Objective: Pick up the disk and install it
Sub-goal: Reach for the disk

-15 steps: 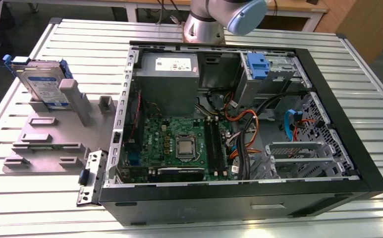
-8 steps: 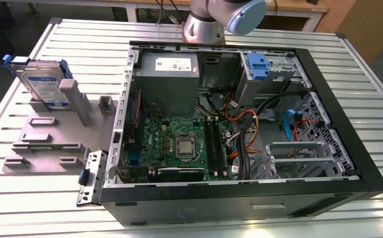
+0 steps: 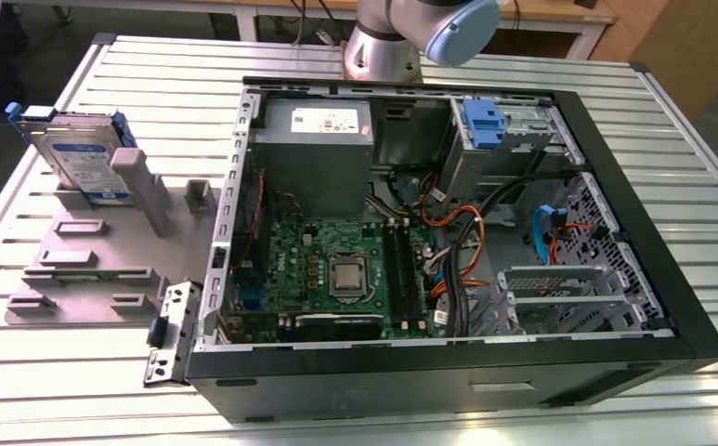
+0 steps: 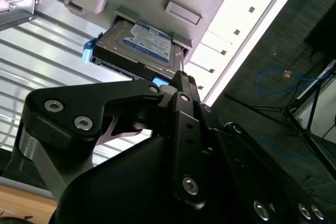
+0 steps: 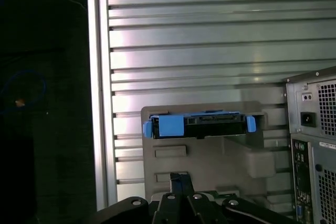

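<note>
The disk (image 3: 80,153) stands on edge in a grey holder (image 3: 86,269) at the exterior view's left, silver with a white-and-blue label and blue side rails. In the second wrist view the disk (image 4: 139,45) shows its labelled face. The first wrist view has the disk (image 5: 199,124) edge-on, a blue rail running along it. My gripper (image 4: 180,74) is black and its fingertips meet, shut with nothing between them. In the first wrist view the gripper (image 5: 178,177) points toward the disk across a clear gap, touching nothing.
An open computer case (image 3: 693,316) lies on the slatted metal table (image 3: 161,74), with a grey power-supply box (image 3: 315,139), a motherboard (image 3: 333,269) and a drive bay with a blue latch (image 3: 483,116) inside. The arm's base (image 3: 390,37) stands behind the case. The table edge (image 5: 100,103) runs beside the holder.
</note>
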Robot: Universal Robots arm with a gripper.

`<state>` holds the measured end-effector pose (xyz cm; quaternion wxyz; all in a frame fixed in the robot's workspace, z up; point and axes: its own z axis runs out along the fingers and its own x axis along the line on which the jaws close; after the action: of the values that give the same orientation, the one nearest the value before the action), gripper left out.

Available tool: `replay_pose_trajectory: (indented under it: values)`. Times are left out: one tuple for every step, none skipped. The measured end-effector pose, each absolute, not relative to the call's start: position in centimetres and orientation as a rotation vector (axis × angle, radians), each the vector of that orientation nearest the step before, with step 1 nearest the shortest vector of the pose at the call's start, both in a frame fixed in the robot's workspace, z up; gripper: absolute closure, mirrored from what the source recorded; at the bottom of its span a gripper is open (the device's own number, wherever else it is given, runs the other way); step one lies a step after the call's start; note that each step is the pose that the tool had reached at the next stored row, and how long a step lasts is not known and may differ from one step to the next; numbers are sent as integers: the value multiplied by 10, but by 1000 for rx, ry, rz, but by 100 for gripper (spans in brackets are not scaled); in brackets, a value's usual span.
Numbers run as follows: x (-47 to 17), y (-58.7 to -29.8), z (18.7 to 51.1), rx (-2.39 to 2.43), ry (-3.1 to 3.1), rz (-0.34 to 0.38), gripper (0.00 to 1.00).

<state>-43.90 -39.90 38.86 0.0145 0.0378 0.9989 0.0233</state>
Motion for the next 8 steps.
replay_pose_trajectory:
  values:
    - [-438, -399, 389, 118, 3110, 72, 89]
    - [-436, -399, 389, 118, 3110, 72, 89]
    - [-434, -399, 389, 118, 3110, 72, 89]
    - [-431, -399, 389, 118, 3110, 72, 89]
    - [-428, -398, 388, 118, 3110, 72, 89]
    - [-425, -398, 388, 118, 3110, 72, 89]
    - [-423, -398, 388, 118, 3110, 72, 89]
    - [-420, -398, 388, 118, 3110, 72, 89]
